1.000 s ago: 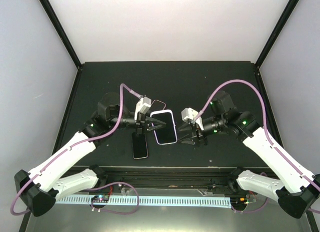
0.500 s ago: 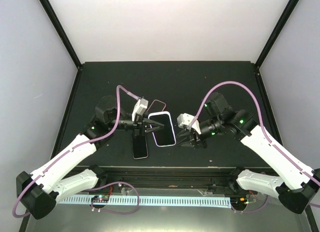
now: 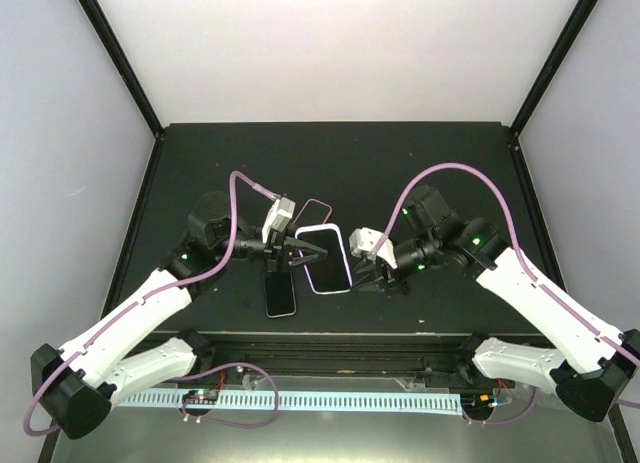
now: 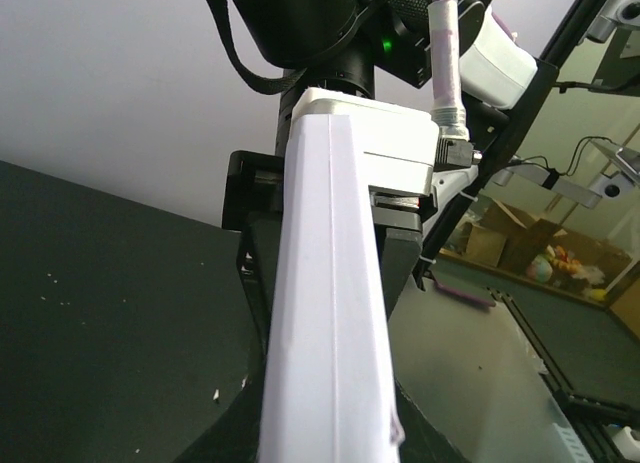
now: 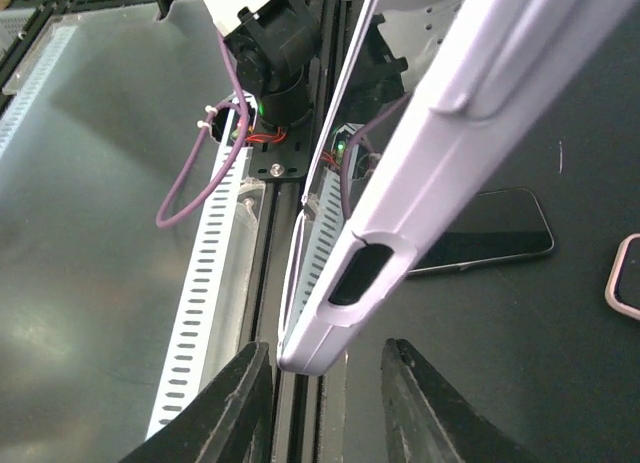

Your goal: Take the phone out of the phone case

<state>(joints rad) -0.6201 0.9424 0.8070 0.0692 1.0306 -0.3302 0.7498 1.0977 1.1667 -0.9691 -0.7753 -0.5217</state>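
Note:
A phone in a white case [image 3: 326,258] is held above the black table, screen up. My left gripper [image 3: 303,249] is shut on its left edge; in the left wrist view the white case [image 4: 325,313] runs edge-on between the dark fingers [image 4: 248,253]. My right gripper [image 3: 376,274] is open at the case's right side. In the right wrist view the case's lower corner [image 5: 340,293] sits between the spread fingertips [image 5: 250,383] without touching them, and the right gripper [image 5: 325,351] holds nothing.
A bare dark phone [image 3: 281,291] lies flat on the table just left of the held one; it also shows in the right wrist view [image 5: 490,233]. A pink-rimmed phone lies behind. The table's front rail [image 3: 330,341] is close below.
My right gripper has moved left and now has its open fingers around the case's corner. My left gripper has shifted slightly left with the cased phone.

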